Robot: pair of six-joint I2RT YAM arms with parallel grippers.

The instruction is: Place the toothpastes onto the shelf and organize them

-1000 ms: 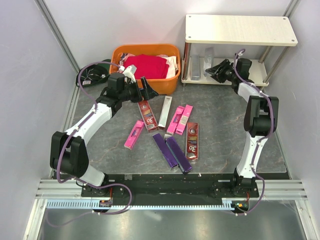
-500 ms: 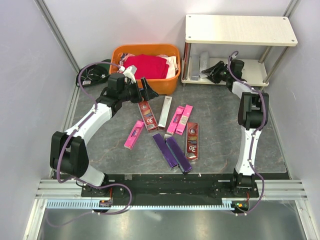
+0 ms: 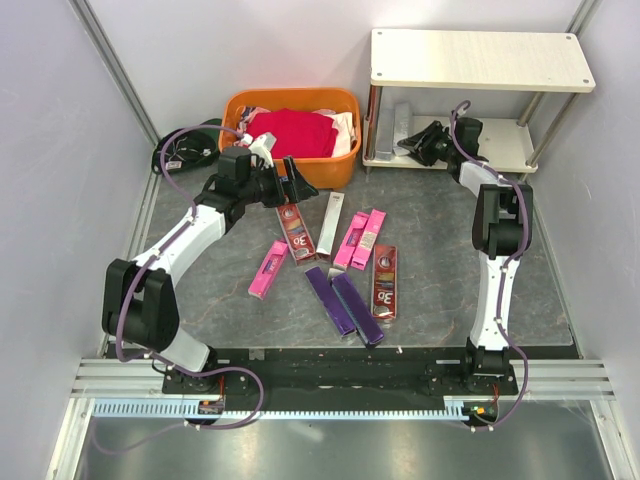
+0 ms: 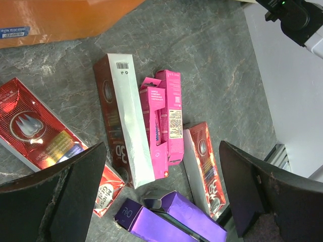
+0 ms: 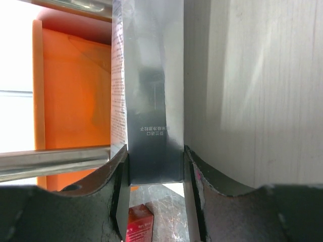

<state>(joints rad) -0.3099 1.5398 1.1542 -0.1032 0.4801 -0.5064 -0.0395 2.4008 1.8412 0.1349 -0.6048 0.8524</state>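
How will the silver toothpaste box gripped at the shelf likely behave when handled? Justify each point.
The silver box, pinched in the right end effector, looks like flat-sided cardboard: probably stiff and light, but crushable. Its glossy face may slip. Long and slim, it likely tips if stood on end.

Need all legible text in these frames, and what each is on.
"3D": side panel of the dark red toothpaste box.
"Mega", rest unclear: red toothpaste box with the tooth picture.
Too small or blurred: print on the pink toothpaste boxes, print on the silver toothpaste box in the right claw, sticker on the orange basket.
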